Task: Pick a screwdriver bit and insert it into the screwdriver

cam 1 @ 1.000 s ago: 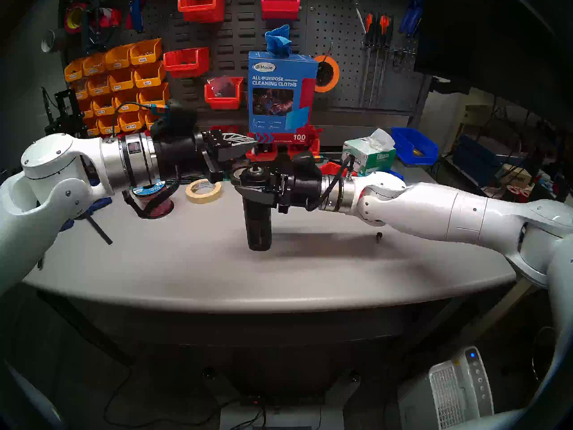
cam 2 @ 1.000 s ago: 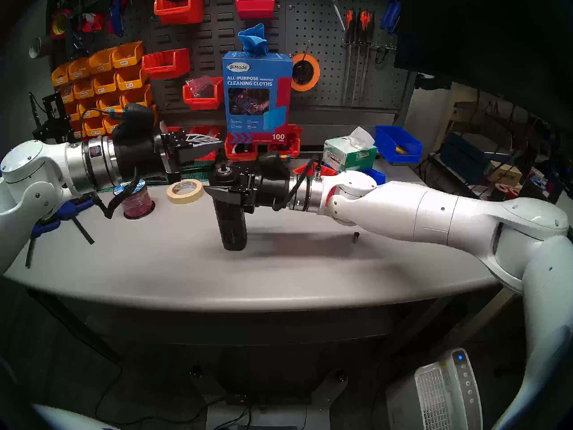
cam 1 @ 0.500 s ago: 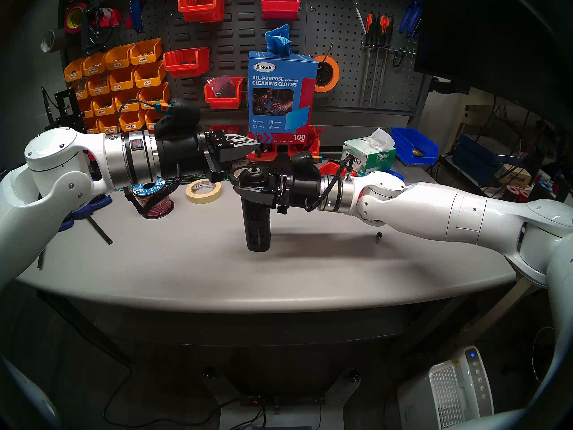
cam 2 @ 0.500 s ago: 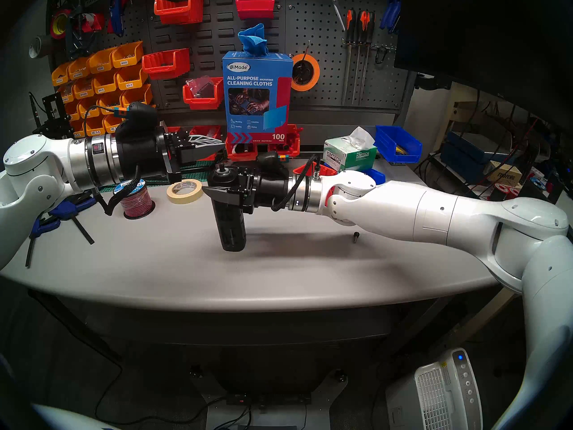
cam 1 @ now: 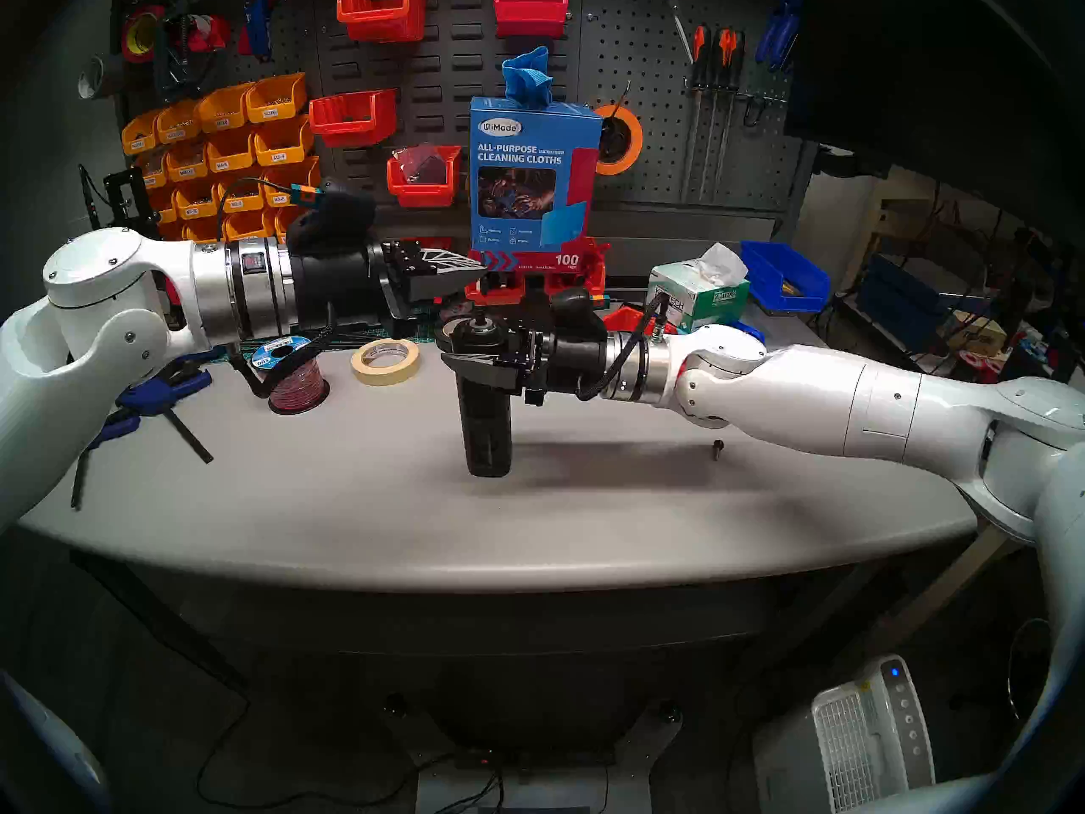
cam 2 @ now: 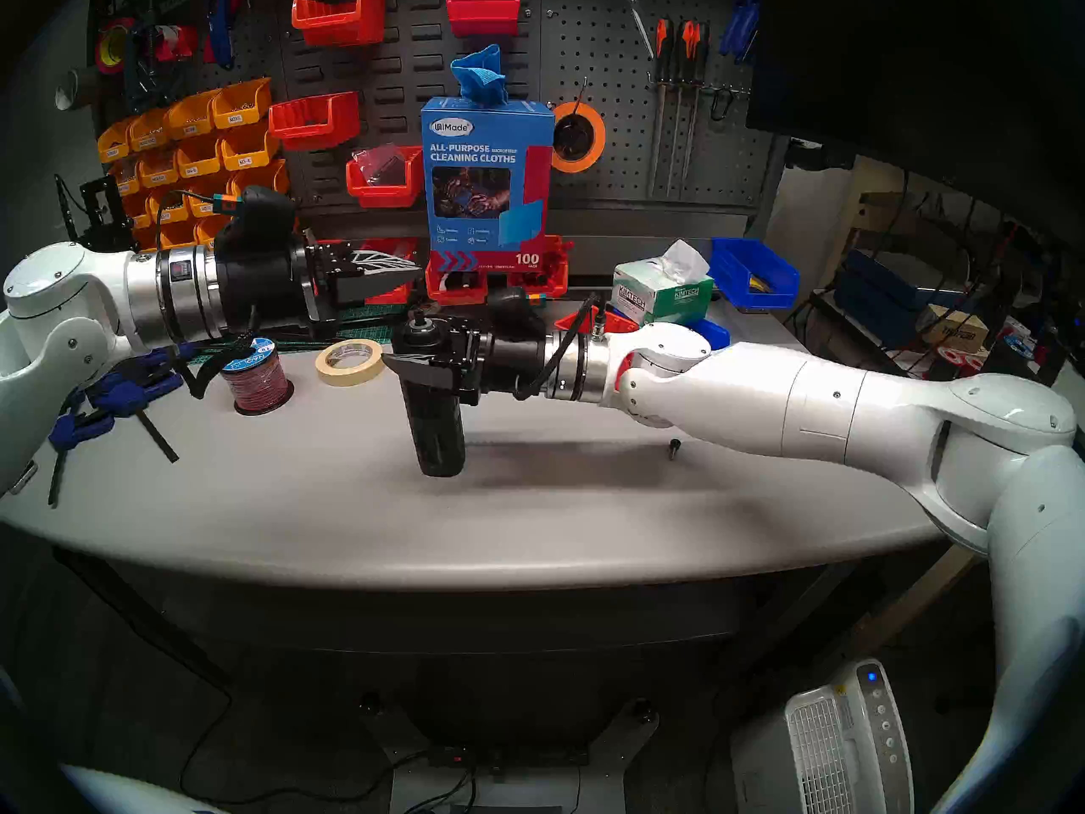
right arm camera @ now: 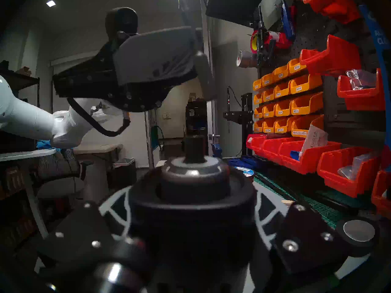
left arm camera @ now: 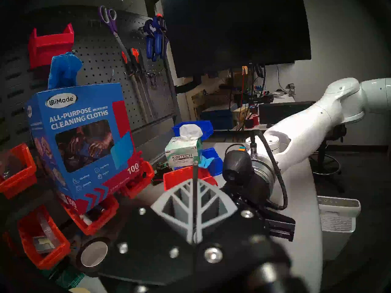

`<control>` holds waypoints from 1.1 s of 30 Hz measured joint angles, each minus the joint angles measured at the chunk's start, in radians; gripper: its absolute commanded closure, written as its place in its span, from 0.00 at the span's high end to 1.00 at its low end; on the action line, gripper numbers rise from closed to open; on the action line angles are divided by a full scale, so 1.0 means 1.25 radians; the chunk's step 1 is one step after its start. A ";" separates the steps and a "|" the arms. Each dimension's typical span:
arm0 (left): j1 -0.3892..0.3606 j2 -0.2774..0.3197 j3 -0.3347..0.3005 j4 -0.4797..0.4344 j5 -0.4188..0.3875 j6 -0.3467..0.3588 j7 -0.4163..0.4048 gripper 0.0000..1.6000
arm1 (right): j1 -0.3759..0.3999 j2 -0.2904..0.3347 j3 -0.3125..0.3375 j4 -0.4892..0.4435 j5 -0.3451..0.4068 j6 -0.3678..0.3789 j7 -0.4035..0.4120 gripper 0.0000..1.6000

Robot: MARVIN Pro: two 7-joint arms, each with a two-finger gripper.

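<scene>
Grey counter [cam 1: 352, 501], middle: right hand [cam 1: 464, 349] clamps the screwdriver [cam 1: 486, 431] upright. Left hand [cam 1: 478, 272], pinched shut on the bit [left arm camera: 194, 180], has barely shifted, above the socket and apart; alignment likely remains.

masking tape roll [cam 1: 386, 360], wire spool [cam 1: 297, 378], tissue box [cam 1: 698, 296] on table [cam 1: 352, 501].

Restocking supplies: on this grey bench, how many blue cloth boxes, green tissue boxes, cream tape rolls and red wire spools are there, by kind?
Blue cloth box: 1
Green tissue box: 1
Cream tape roll: 1
Red wire spool: 1
Total: 4
</scene>
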 measured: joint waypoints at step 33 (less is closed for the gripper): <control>0.060 0.043 -0.057 -0.015 -0.001 0.002 -0.013 0.00 | 0.000 -0.004 -0.001 0.002 0.002 0.000 0.004 0.28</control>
